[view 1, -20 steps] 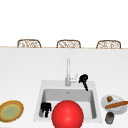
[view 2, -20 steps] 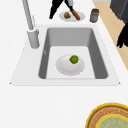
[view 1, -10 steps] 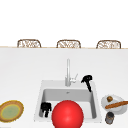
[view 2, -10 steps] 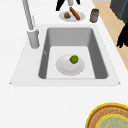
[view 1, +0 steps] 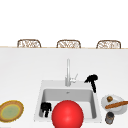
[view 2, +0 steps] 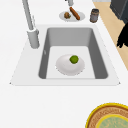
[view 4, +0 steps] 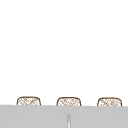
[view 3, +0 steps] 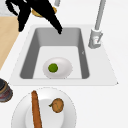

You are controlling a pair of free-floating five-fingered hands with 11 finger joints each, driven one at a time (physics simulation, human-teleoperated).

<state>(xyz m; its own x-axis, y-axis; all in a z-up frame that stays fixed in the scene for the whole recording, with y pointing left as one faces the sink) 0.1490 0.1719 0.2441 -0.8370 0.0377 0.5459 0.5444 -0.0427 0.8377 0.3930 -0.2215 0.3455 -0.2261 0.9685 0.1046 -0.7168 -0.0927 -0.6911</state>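
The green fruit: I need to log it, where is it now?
The green fruit lies on a white plate on the sink floor in the left side view, nearer the basin's front end than the faucet.

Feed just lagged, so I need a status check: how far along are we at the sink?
Done: the green fruit lies in the white bowl in the sink. In hand: nothing; the left hand hovers open at the sink's front left, the right hand beside the faucet. Left: neither touches the bowl.
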